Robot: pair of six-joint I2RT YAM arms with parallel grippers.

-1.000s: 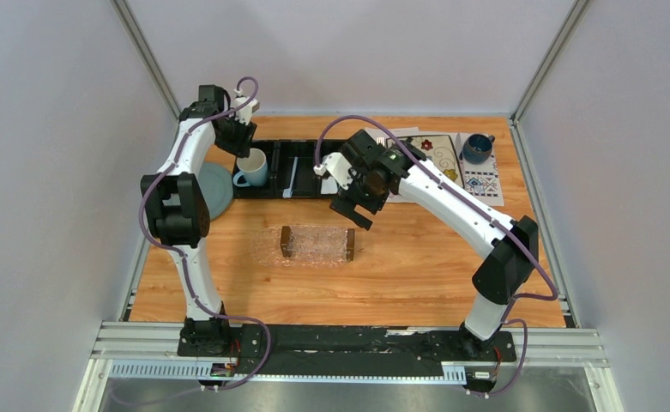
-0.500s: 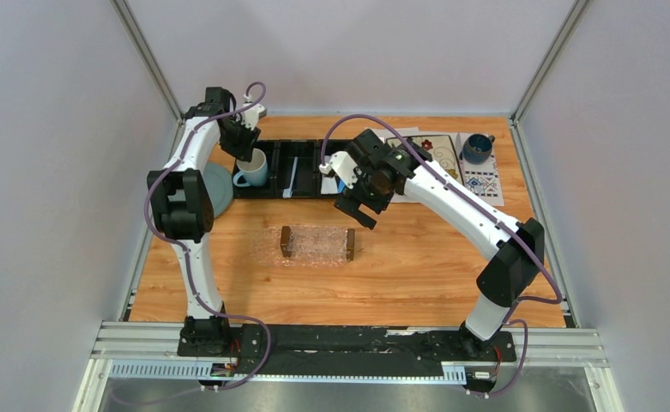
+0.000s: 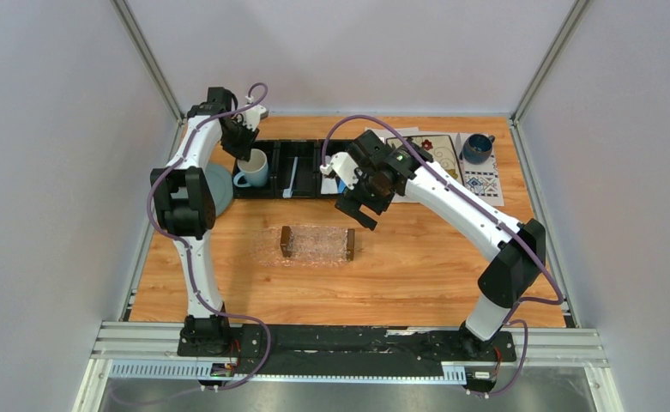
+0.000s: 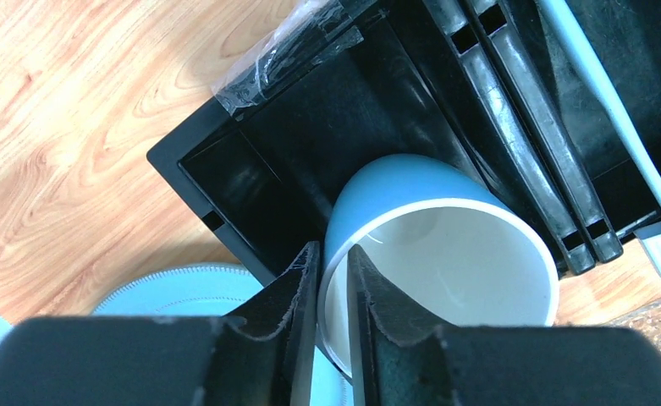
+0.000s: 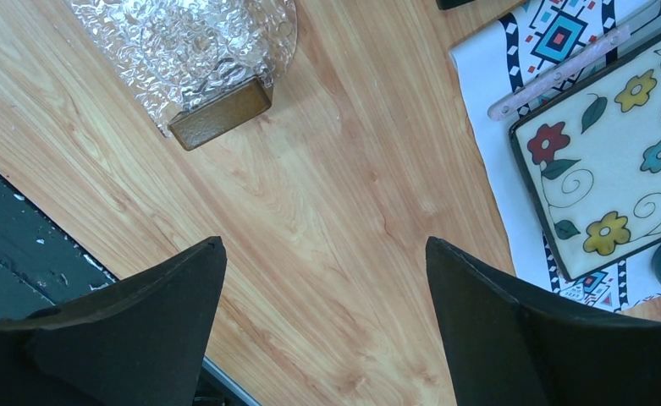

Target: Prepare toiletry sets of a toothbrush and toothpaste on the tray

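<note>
The left fingers (image 4: 297,289) were clamped on the rim of a light-blue ceramic mug (image 4: 428,211) in the black plastic organizer (image 4: 250,169) near the worktop's (image 3: 417,257) far edge. The slim pale toothbrush (image 3: 292,176) lay in the next compartment. The right fingers (image 5: 140,313) hung wide apart near the clear, wooden-ended tray (image 3: 286,241) mid-worktop.

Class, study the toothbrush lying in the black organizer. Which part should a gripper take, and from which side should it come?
Take the toothbrush at mid-handle, coming straight down from above, fingers closing across its narrow width. It leans in the organizer compartment, so the walls probably block a sideways approach.
</note>
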